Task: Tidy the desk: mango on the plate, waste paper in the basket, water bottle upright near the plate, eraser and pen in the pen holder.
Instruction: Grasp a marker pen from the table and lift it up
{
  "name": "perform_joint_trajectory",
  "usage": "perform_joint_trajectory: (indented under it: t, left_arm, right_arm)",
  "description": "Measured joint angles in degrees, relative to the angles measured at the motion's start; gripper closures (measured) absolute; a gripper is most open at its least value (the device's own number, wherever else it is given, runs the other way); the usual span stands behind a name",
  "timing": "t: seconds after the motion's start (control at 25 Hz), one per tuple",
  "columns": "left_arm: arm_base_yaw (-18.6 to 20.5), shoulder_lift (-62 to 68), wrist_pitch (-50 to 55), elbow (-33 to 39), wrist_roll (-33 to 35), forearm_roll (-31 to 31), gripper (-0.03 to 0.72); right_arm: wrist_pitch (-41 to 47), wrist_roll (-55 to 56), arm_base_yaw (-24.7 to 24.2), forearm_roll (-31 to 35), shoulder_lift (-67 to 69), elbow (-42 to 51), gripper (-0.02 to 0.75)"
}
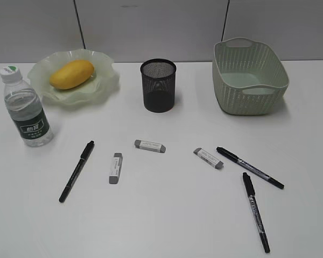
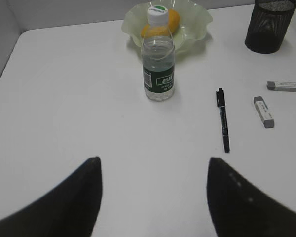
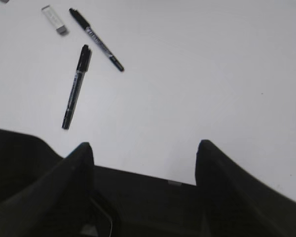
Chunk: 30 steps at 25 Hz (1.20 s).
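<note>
**Q:** Yellow-orange oval mango (image 1: 71,74) — where is it?

**A:** On the pale green translucent plate w/ wavy ruffled rim (image 1: 105,86), far left of the plain white desk (image 1: 167,215). That part looks done. Small clear plastic water bottle w/ white cap and dark green label (image 1: 27,107) stands upright just beside the plate, nearer the camera. Also done, by the look of it.

**Q:** Waste paper?

**A:** No crumpled wad visible anywhere on the desk. Pale green rectangular woven-look basket w/ cut-out handles (image 1: 250,77) sits far right; its visible interior looks bare, but part of the floor is hidden, so can't tell.

**Q:** What's left?

**A:** Pens and erasers. Black metal mesh pen holder (image 1: 158,85) stands between plate and basket, nothing poking out of it. Three black pens lie flat: one at left (image 1: 76,171), two at right (image 1: 250,167) (image 1: 255,211). Three grey-and-white erasers also lie loose: (image 1: 115,167), (image 1: 149,145), (image 1: 208,158).

**Q:** And the arms?

**A:** Neither shows in the exterior view. Left gripper (image 2: 153,197): jaws apart, nothing between, hovering over bare desk short of the bottle. Right gripper (image 3: 144,168): jaws apart too, holding nothing, the two right pens ahead of it.
</note>
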Motion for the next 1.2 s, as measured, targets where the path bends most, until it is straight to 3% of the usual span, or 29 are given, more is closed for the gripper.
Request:
perform_joint_trajectory:
  t: [0.32,0.56,0.76,1.0,1.2]
  left_arm:
    - [0.0,0.0,0.0,0.0,0.0,0.0,0.187]
    - [0.0,0.0,0.0,0.0,0.0,0.0,0.188]
    - [0.0,0.0,0.0,0.0,0.0,0.0,0.19]
    - [0.0,0.0,0.0,0.0,0.0,0.0,0.19]
    - [0.0,0.0,0.0,0.0,0.1,0.0,0.19]
  right_arm:
    - [2.7,-10.3,0.3,2.6,29.6,-14.9,0.258]
    - [3.5,-11.9,9.7,-4.6,50.9,-29.1,0.267]
    - [3.3,-16.6,13.8,1.2,66.5,-40.0,0.269]
    - [1.5,-20.3,13.9,2.8,79.2,-44.0,0.274]
    - [-6.0,-22.1,13.9,2.9,83.9,-42.0,0.294]
